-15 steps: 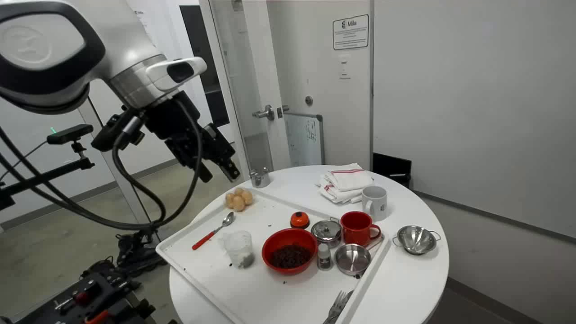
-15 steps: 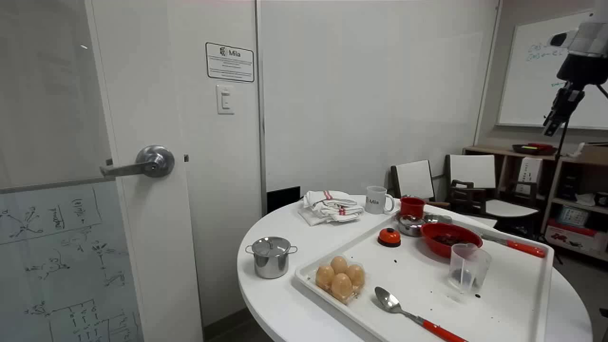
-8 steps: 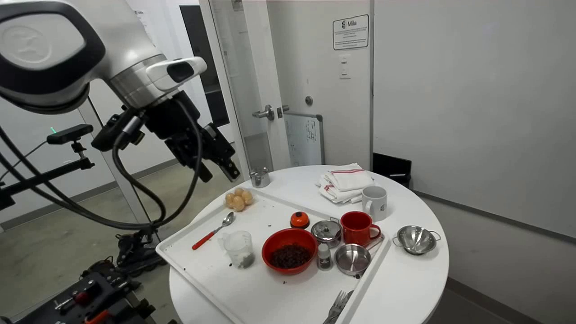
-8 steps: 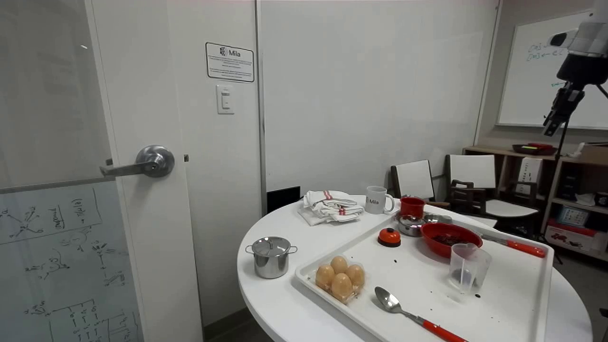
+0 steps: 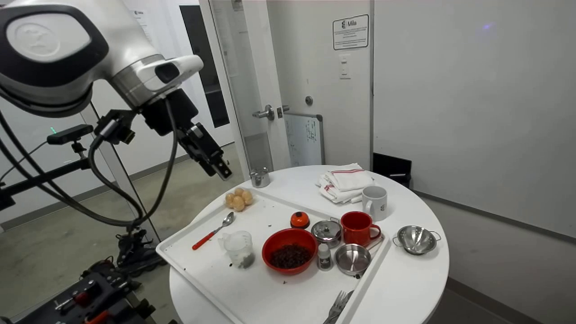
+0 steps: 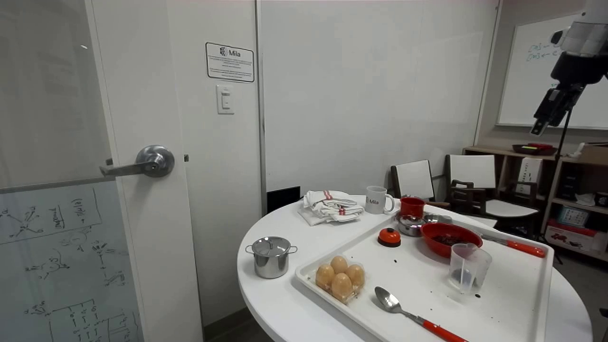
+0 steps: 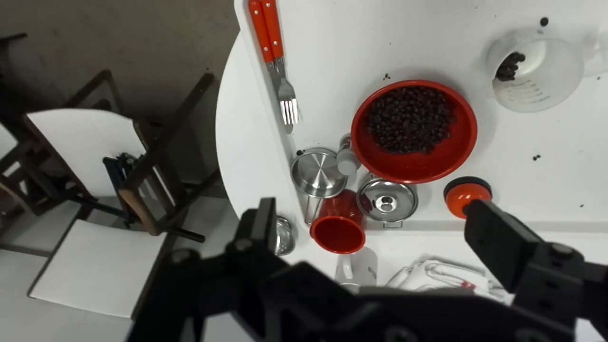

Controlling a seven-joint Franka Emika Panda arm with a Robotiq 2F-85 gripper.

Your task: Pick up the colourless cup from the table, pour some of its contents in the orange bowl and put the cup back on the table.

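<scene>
The name "Mila" is standing out on the black-framed sign point(image 6: 230, 62) on the wall point(image 6: 223, 152) in both exterior views, while the lines below it are running too small to read. The same "Mila" is showing on the pale mug point(image 6: 375, 200), which is standing beside the folded towels point(image 6: 331, 207) on the round white surface point(image 5: 416, 283). Sideways handwriting is covering a board point(image 6: 66, 266) by the door point(image 6: 142, 109), and coloured scrawl is showing on a farther whiteboard point(image 6: 527, 95); I am not making out words on either. On the arm point(image 5: 123, 40), a round emblem point(image 5: 37, 41) is marking the pale cover.

The hand point(image 7: 373, 223) is hanging in the air, released, its fingers point(image 7: 496, 242) standing wide apart. The colourless cup point(image 7: 539, 78) is standing upright on the white tray point(image 5: 256, 297), well apart from the hand and just beside the orange bowl point(image 7: 408, 166), a gap showing between cup and bowl. The tray itself is lying on the surface. Printed lines are climbing the cup's wall, any figures beside them blurring past reading, and a few dark beans point(image 7: 509, 66) are lying at its bottom. More beans are filling much of the bowl. A small shaker point(image 5: 324, 257) is standing just beside the bowl, its dark label showing too small to read.
</scene>
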